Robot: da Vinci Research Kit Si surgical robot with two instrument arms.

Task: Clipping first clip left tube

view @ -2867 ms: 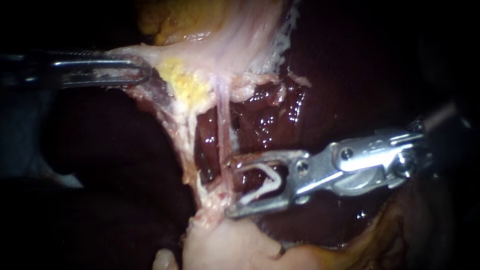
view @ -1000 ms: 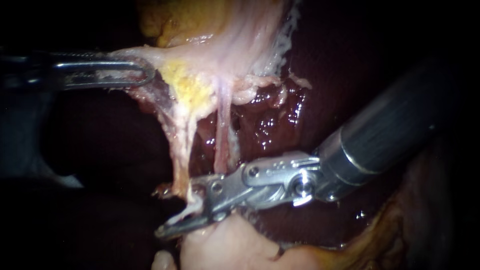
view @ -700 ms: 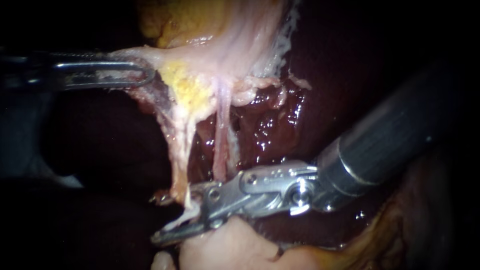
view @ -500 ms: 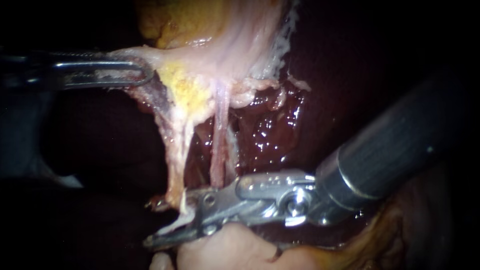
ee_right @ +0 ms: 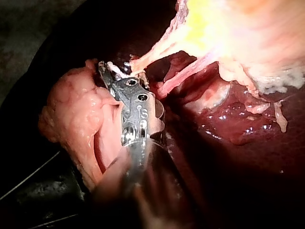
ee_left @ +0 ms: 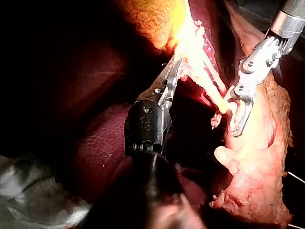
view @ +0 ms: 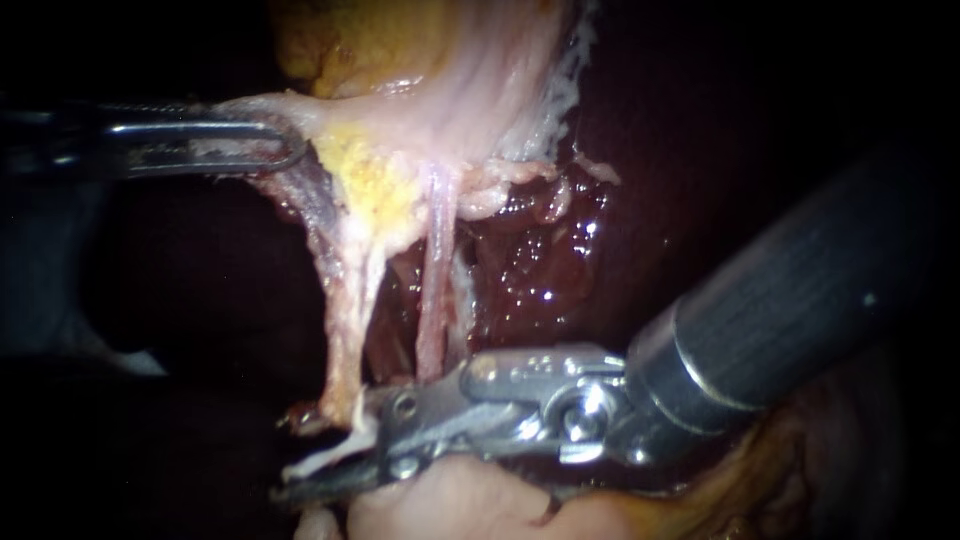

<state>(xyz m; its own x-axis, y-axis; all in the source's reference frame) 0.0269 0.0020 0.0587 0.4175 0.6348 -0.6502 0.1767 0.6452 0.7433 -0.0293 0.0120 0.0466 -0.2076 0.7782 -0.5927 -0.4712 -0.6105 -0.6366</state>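
— Where is the tube we're clipping?
— The left tube point(view: 345, 320), the thicker, pale, ragged strand, runs down from the yellow fat patch point(view: 375, 185). Its foot lies between the jaws of my right instrument point(view: 305, 452), the silver hinged one on the dark shaft. Those jaws are spread, with a gap showing and a thin white clip point(view: 318, 460) loaded between them.
— And the other arm?
— My left instrument point(view: 255, 145), slim steel with a slotted jaw, is pinching the edge of the pale pink sheet of tissue point(view: 470, 90) and draws it sideways, so both tubes stand taut.
— What makes a good clip here?
— I'd want the tube's whole width inside the clip, with the jaws square across it and both tips seen past its far edge before squeezing. The far tip is half hidden behind the strand, so I'd check that first.
— Anything in the way?
— The thin pink right tube point(view: 432, 300) comes down just beside, onto the instrument's hinge, and it must not be caught. The pale fatty lump point(view: 450, 500) presses up under the jaws, and the glistening dark red liver point(view: 540, 260) lies close behind
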